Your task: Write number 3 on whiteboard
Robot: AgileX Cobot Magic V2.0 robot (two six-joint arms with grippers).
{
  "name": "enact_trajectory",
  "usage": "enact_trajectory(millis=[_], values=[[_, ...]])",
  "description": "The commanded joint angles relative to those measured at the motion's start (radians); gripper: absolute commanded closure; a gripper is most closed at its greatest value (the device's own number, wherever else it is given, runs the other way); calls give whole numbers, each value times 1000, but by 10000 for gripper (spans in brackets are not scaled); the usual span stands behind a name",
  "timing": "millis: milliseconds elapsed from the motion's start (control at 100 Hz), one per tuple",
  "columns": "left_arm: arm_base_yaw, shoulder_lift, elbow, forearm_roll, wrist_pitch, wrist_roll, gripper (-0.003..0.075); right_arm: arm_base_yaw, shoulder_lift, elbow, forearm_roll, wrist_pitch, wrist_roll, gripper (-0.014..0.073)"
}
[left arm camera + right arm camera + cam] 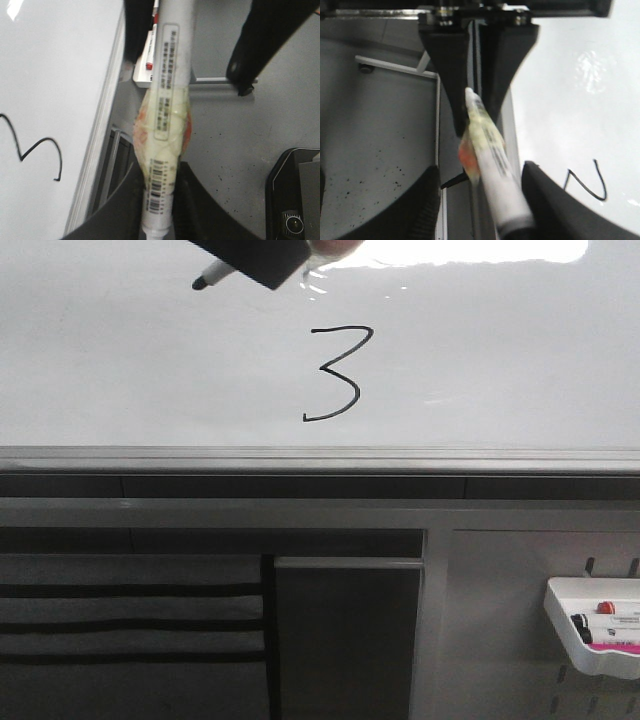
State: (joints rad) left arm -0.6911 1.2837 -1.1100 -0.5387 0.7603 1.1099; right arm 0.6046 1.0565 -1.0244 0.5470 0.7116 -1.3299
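The whiteboard fills the upper front view. The number 3 is drawn on it in thin black line, right of centre. At the top edge a black marker tip sticks out of a black gripper part, clear of the numeral, up and left of it. My left gripper is shut on the white taped marker. My right gripper is open with its fingers either side of the same marker. The 3 shows at the edge of both wrist views.
A grey metal rail runs under the board. Below right, a perforated grey panel carries a white tray with spare markers. A dark panel stands below the middle. Grey speckled floor lies beneath.
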Motion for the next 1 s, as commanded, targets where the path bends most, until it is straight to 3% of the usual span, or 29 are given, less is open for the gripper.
enact_trajectory(millis=[0,120,230,360,510,990], values=[[63,-24,-36,24,-88,-120,741,-64,-73,-28,17,-54,85,261],[196,-24,-5,94,-173,-311,741,-167,-136,-28,17,-40,207,261],[329,-22,80,84,-317,-460,741,-232,-164,-26,17,-23,240,261],[432,-16,198,-27,-520,-485,741,-247,-164,-26,17,4,240,261],[454,32,267,-90,-695,-485,741,-247,-158,-20,19,20,240,261],[454,143,263,-117,-760,-485,729,-247,-153,-20,19,35,240,261]])
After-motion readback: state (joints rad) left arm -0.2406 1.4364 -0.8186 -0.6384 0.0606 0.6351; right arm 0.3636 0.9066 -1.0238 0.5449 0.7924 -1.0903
